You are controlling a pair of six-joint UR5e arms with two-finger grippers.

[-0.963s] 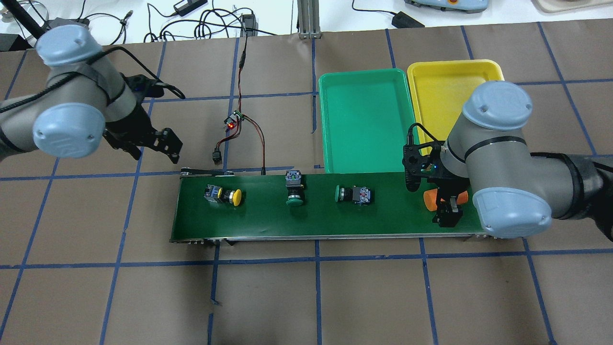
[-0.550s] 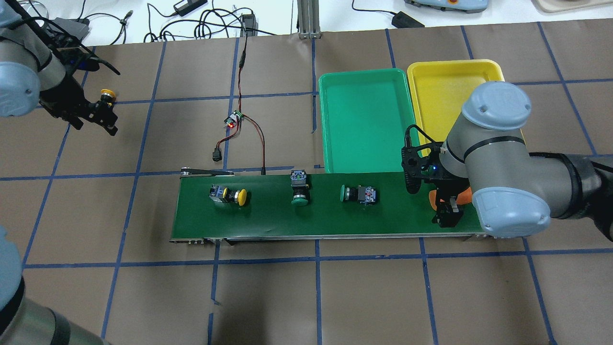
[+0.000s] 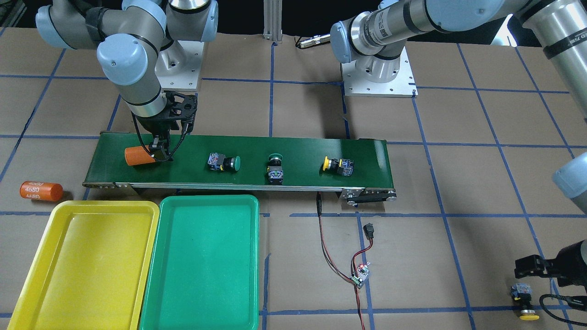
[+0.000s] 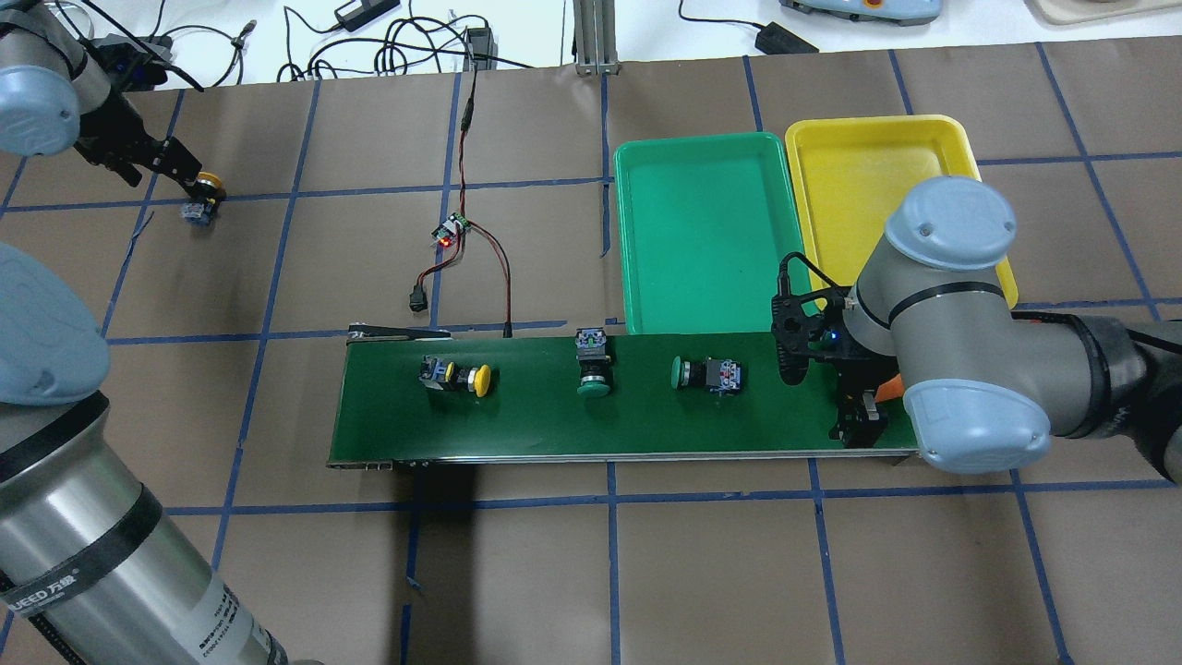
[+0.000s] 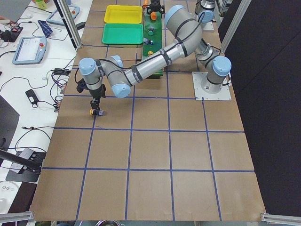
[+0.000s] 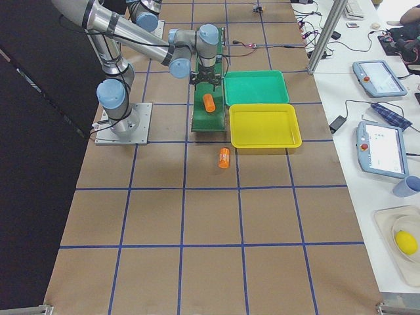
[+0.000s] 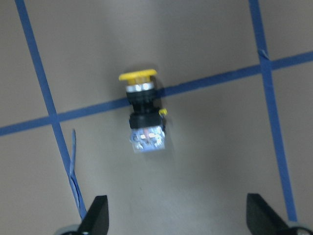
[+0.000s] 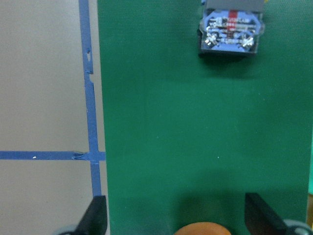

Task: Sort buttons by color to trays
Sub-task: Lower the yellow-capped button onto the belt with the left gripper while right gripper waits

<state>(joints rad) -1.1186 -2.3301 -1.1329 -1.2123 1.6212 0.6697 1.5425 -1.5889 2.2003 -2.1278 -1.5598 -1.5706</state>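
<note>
left tool spread wide, above yellow button lying on tabletop | right tool spread wide, over orange cylinder on belt | three more buttons on belt

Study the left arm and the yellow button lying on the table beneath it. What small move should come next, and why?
Probably lower the left gripper straight down and close its fingers on the yellow button. In the wrist view the fingers stand open and clear of the button, which lies on its side on bare table paper, roughly in line between them, far from the yellow tray.
</note>
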